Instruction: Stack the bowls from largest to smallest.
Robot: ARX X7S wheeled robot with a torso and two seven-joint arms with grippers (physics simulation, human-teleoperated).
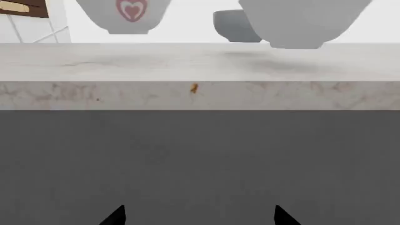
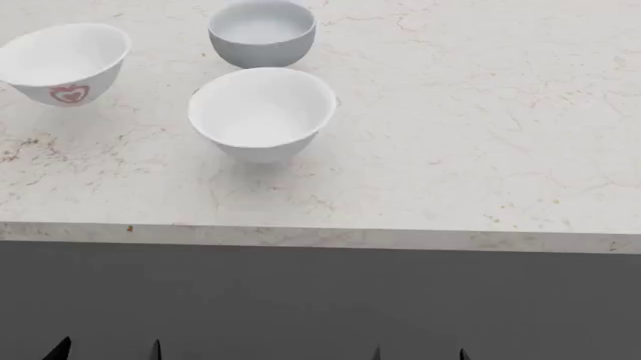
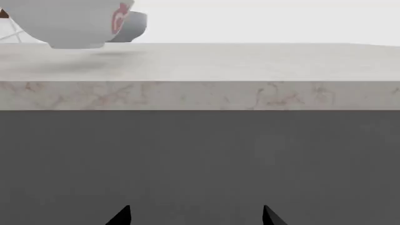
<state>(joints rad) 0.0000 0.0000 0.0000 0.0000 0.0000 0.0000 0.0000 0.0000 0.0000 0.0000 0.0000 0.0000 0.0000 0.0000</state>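
Pink heart, no text, marked the heart bowl (image 2: 64, 64) at far left; white bowl (image 2: 263, 112) and grey bowl (image 2: 263, 32) sat nearby on the counter (image 2: 481, 150). We saw the left gripper (image 2: 108, 349) and right gripper (image 2: 419, 352) low before the counter edge, fingers spread, empty.

Three smooth ceramic bowls (image 2: 263, 112) sit on a veined, matt marble-look counter (image 2: 481, 150).

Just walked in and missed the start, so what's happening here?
Nothing is being handled yet. Three bowls stand apart on the marble counter: the heart-marked bowl, the plain white bowl and the grey bowl. The left gripper and right gripper are open, low in front of the counter, holding nothing.
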